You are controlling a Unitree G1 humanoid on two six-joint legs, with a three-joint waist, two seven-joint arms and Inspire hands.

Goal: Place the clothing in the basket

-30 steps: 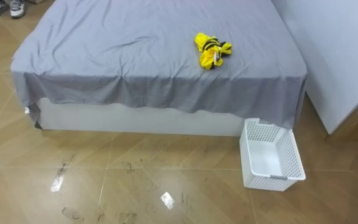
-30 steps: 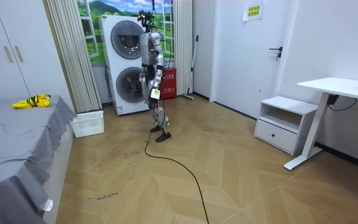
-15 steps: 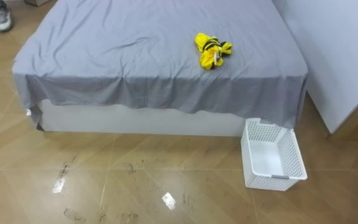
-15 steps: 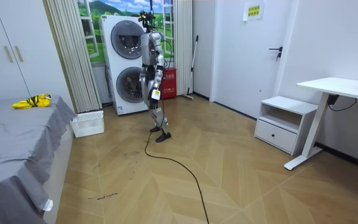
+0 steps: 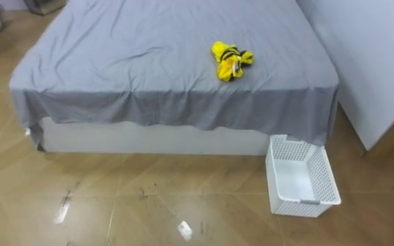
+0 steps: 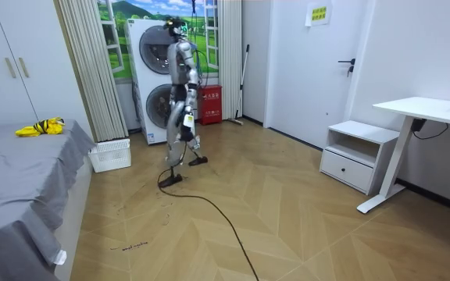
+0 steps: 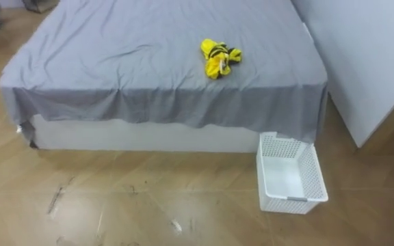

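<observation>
Clothes [image 5: 230, 60], a small crumpled bundle of yellow cloth with black stripes, lie on the bed [image 5: 149, 61], well apart from the basket. A smooth grey sheet with soft wrinkles hangs over the bed's edge. The white plastic basket [image 5: 297, 207], a box with little holes in its walls, sits on the shiny wood floor [image 5: 149, 198] by the bed's corner. Since a second ago the robot has stepped away from the washing machines [image 6: 151, 78] toward the bed. The clothes and the basket have not moved. A hand [image 6: 187, 122] hangs by its hip, and it holds nothing, though I cannot tell how open it is.
</observation>
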